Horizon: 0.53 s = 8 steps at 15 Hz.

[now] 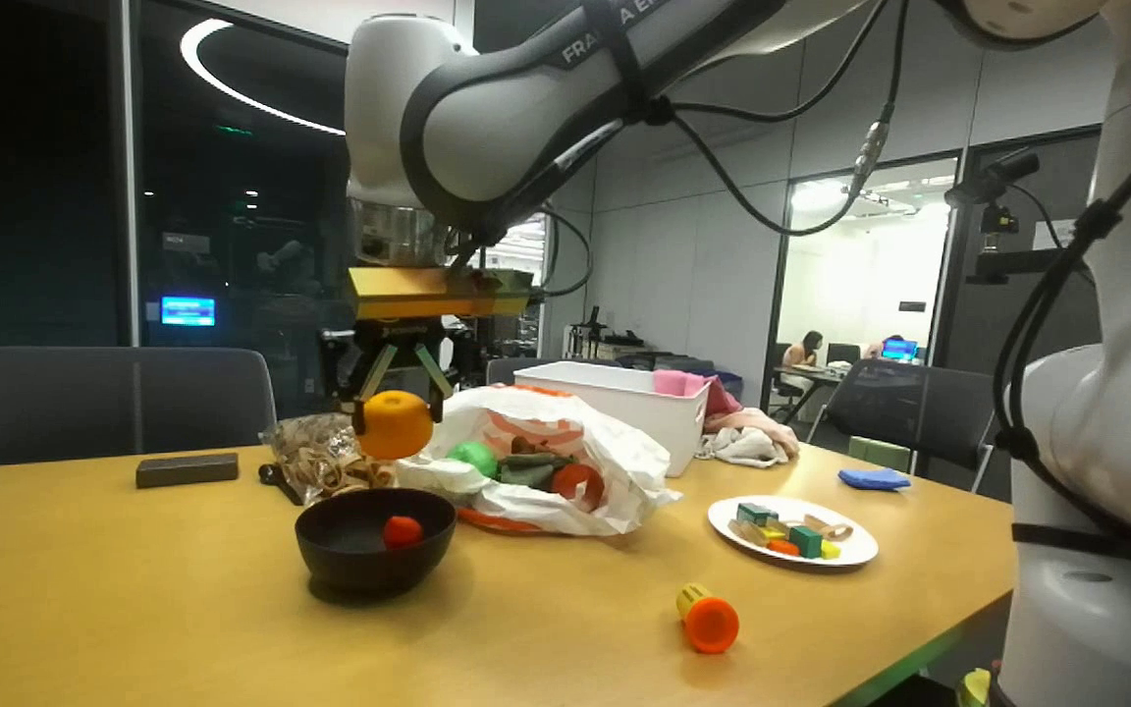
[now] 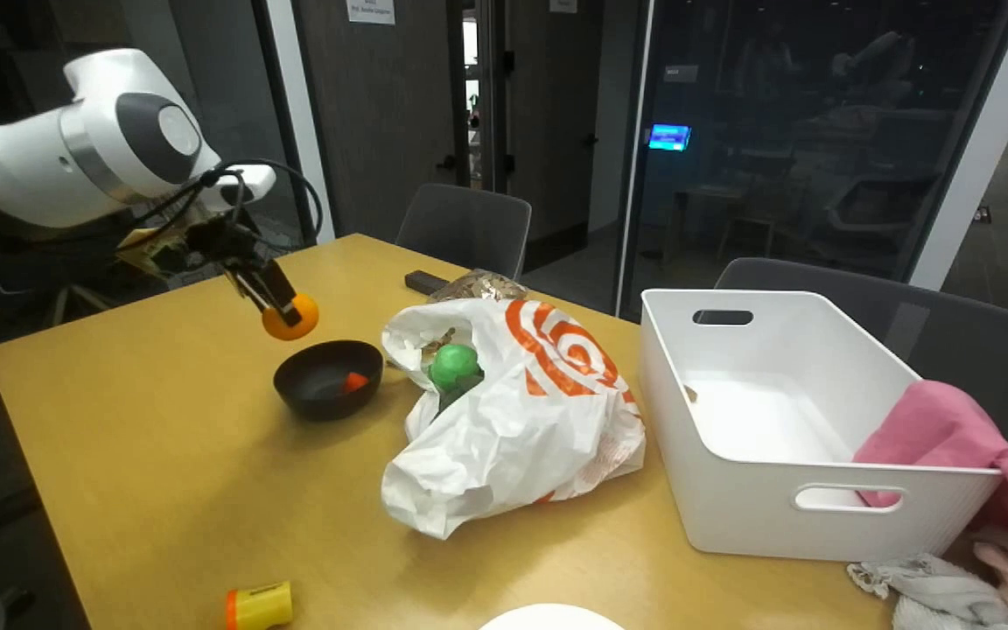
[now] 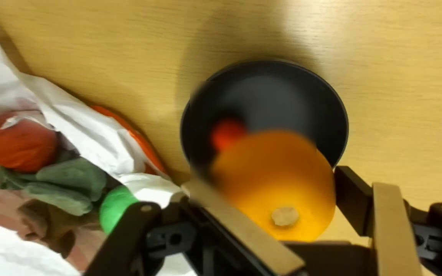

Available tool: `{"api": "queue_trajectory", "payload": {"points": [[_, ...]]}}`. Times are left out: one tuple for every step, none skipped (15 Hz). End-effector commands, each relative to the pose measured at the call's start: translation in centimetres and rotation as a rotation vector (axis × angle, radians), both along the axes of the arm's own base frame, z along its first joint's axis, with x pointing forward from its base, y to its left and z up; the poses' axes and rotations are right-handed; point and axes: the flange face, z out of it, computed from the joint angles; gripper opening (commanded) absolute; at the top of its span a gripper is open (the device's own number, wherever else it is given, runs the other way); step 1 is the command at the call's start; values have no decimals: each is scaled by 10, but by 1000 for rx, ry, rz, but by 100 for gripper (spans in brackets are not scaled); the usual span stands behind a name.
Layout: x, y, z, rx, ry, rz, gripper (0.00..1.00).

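The gripper [image 1: 399, 408] is shown with the orange [image 3: 282, 184] held between its fingers [image 3: 353, 201], which are set about as wide as the fruit and applied to opposite sides of it. In both exterior views the orange is carried above the table [image 1: 134, 589], without support from below, and higher than the rim of the bowl [image 1: 369, 570]. In the wrist view part of the bowl is covered by the orange; whether its centre lies within the rim cannot be told. Grasping and raising are judged complete, while release is judged not yet made, since the fruit is gripped and is apart from both bowl and table.

A red piece [image 1: 403, 532] is contained in the bowl and is untouched by the gripper. Beside the bowl a white bag [image 2: 513, 455] is laid, in which a green ball [image 2: 453, 366], a red ball [image 1: 578, 485] and dark green pieces [image 3: 65, 184] are seen; none of these is being handled. Farther off, blocks [image 1: 805, 541] are gathered on a plate [image 1: 862, 550], a tube [image 1: 708, 621] is laid on its side, and a pink cloth [image 2: 933, 429] is draped over the edge of a bin [image 2: 758, 516]; all are placed well apart from the gripper
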Motion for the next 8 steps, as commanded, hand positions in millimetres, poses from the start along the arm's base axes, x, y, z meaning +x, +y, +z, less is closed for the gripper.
{"api": "queue_trajectory", "payload": {"points": [[-12, -6, 16, -58, -31, -144, 54], [-11, -10, 17, -70, -23, -172, 54], [-10, -14, 17, -79, -13, -196, 54], [-11, -17, 16, -95, -4, -219, 54], [-11, -20, 15, -104, 6, -236, 54], [-11, -24, 14, -113, 18, -255, 54], [-11, -27, 13, -127, 32, -268, 54], [-12, -29, 12, -135, 45, -277, 54]]}}
